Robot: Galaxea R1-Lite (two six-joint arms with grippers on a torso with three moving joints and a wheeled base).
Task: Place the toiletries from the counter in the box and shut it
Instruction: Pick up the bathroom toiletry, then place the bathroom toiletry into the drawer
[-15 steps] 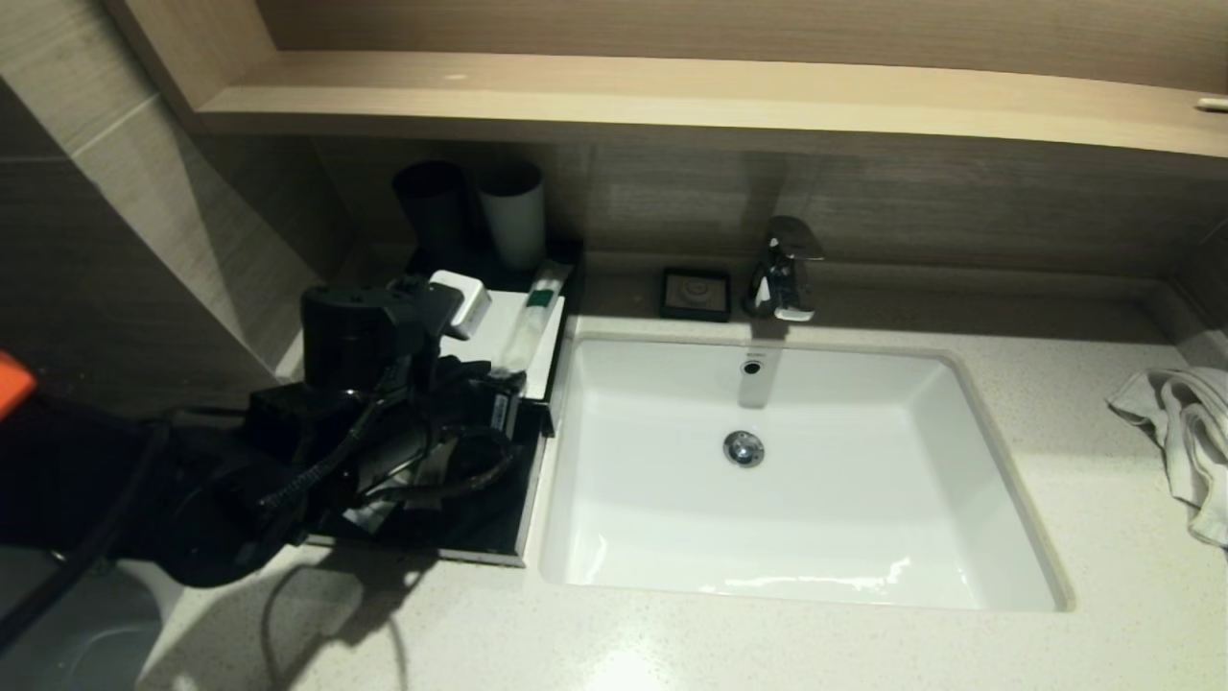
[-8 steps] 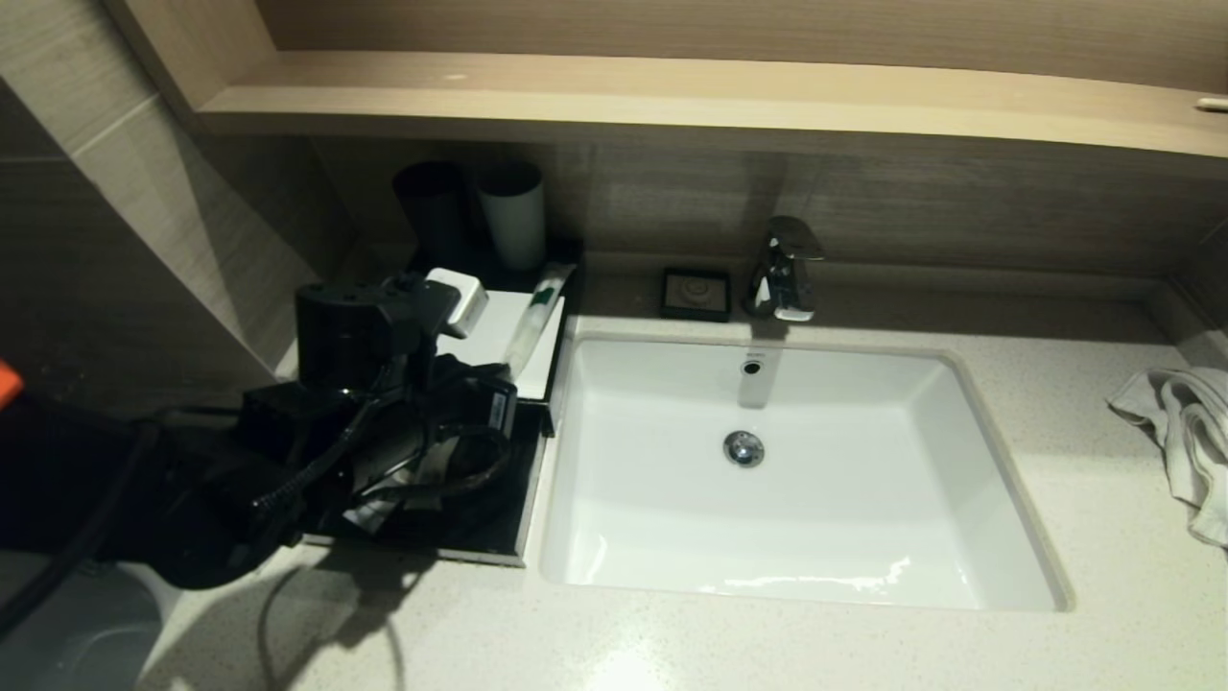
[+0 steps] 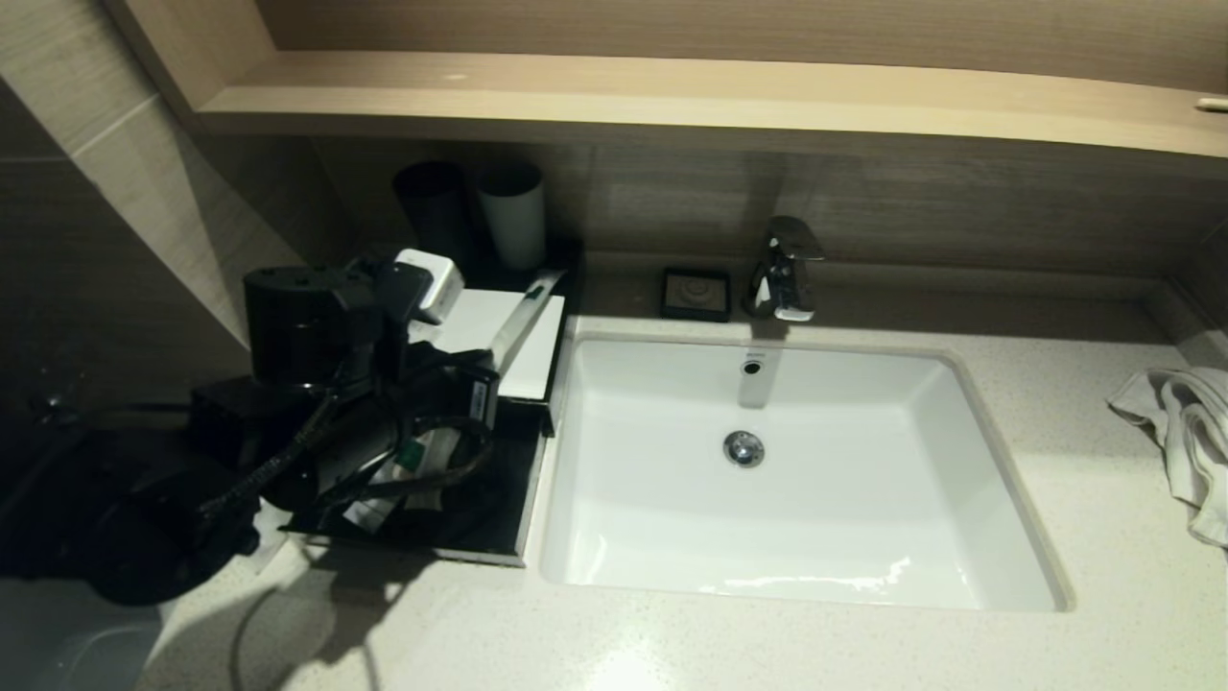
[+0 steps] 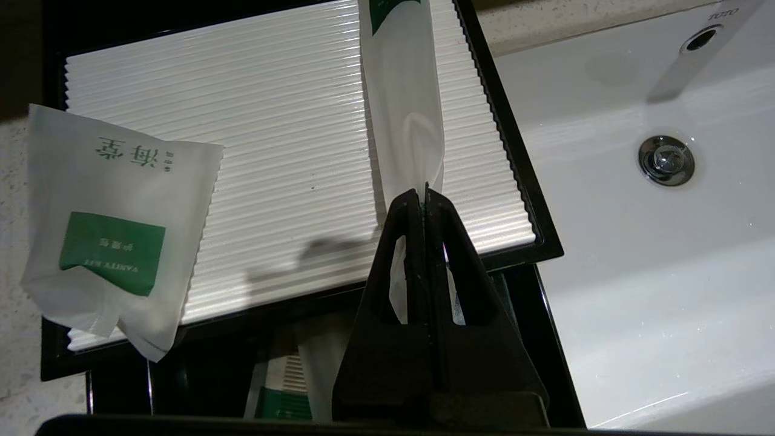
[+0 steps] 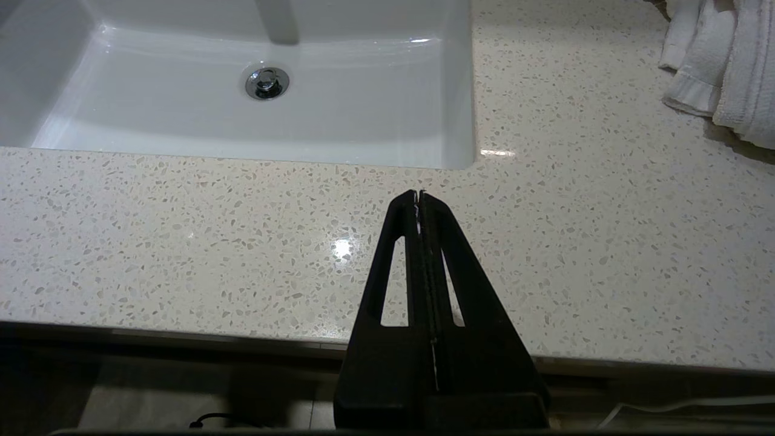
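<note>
left hand point(image 4: 424, 192) clamped tight on long sachet point(image 4: 402, 115), now dragged toward frame left over ribbed lid point(image 4: 272, 151) | next: drop into box point(image 3: 499, 523) lower left | right hand point(image 5: 419, 195) closed, empty, parked above table point(image 5: 181, 242)

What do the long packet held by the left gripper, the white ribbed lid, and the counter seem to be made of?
Long packet: thin plastic film, probably; slightly see-through, soft sheen, pinched flat in the jaws of the left gripper.
Ribbed lid: likely moulded plastic, glossy ridges, black frame.
Counter: polished speckled stone or composite, with bright lamp glints.
Right gripper: parked over the counter.
</note>
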